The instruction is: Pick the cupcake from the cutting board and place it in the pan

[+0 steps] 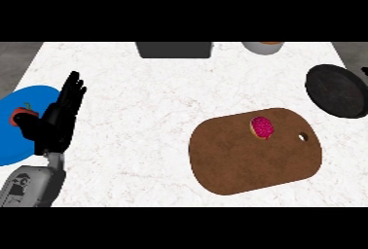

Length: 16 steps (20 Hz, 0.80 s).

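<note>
Grey forearm [32,184] at the lower left, far to the left of the cutting board [251,155], with its black left hand [57,116] above it. Fingers straight and pointing up, holding nothing, simply resting. Only a bit of the black right hand in view, at the right edge.

Cupcake [262,127] with pink top sitting on the upper part of the cutting board, just left of the small hole [303,137] in the board. Dark round pan [338,90] above and to the right of the board, near it but not touching, with nothing visible inside.

By judgement, task not begun: cupcake not yet picked, no hand close to it. Left to do: reach to the board, take the cupcake, carry it to the pan, set it down inside.

Counted: one cutting board, one cupcake, one pan, two hands. Also one blue plate [10,146] far left of the board, partly behind the hand, with one red fruit [22,115] on it. One dark box [174,49] and one pale bowl [262,47] far above the board, both cut by the top edge.
</note>
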### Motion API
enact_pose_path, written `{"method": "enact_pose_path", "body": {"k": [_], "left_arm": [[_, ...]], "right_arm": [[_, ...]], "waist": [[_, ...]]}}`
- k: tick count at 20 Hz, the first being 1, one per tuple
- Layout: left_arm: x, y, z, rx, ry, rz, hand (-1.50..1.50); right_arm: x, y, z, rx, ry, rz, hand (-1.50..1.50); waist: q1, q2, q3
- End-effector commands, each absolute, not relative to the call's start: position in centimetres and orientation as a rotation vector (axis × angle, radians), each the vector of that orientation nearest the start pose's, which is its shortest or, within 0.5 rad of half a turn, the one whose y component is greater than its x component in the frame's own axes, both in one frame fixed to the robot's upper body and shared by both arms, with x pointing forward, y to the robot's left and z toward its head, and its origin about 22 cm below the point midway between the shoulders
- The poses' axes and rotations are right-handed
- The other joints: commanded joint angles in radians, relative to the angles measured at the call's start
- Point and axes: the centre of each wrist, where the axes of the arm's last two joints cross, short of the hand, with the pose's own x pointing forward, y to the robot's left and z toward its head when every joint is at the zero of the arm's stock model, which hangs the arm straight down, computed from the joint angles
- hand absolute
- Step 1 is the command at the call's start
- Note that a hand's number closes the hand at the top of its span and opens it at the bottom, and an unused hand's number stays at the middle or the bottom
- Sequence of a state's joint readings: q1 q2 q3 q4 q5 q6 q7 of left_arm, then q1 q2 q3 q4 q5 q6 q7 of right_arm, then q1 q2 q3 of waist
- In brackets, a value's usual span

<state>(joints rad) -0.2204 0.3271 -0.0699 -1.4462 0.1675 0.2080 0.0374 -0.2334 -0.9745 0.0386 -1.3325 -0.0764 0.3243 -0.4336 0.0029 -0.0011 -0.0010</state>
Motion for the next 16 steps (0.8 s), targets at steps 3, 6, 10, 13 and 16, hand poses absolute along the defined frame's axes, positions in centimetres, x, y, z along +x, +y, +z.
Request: {"method": "enact_pose_path", "body": {"k": [3,6,10,13,16], "left_arm": [[30.7,27.2,5.5,0.197,-1.618,-0.045,0.0],[30.7,28.2,4.6,0.193,-1.604,-0.049,0.0],[29.3,28.3,4.0,0.203,-1.605,-0.059,0.0],[28.8,26.6,4.5,0.201,-1.627,-0.04,0.0],[29.3,28.3,4.8,0.185,-1.629,-0.058,0.0]], "right_arm": [[31.1,-38.6,20.9,-0.413,-1.646,1.093,-1.5],[31.6,-36.0,22.6,-0.471,-1.667,1.131,-1.5],[33.4,-34.7,21.1,-0.432,-1.637,1.143,-1.5],[33.2,-33.3,20.8,-0.32,-1.61,1.18,-1.5],[32.4,-31.5,20.7,-0.221,-1.608,1.222,-1.5]], "waist": [[0.003,0.002,0.0],[0.003,0.003,0.0],[0.008,0.003,0.0],[0.005,0.001,0.001],[-0.002,0.0,0.0]]}}
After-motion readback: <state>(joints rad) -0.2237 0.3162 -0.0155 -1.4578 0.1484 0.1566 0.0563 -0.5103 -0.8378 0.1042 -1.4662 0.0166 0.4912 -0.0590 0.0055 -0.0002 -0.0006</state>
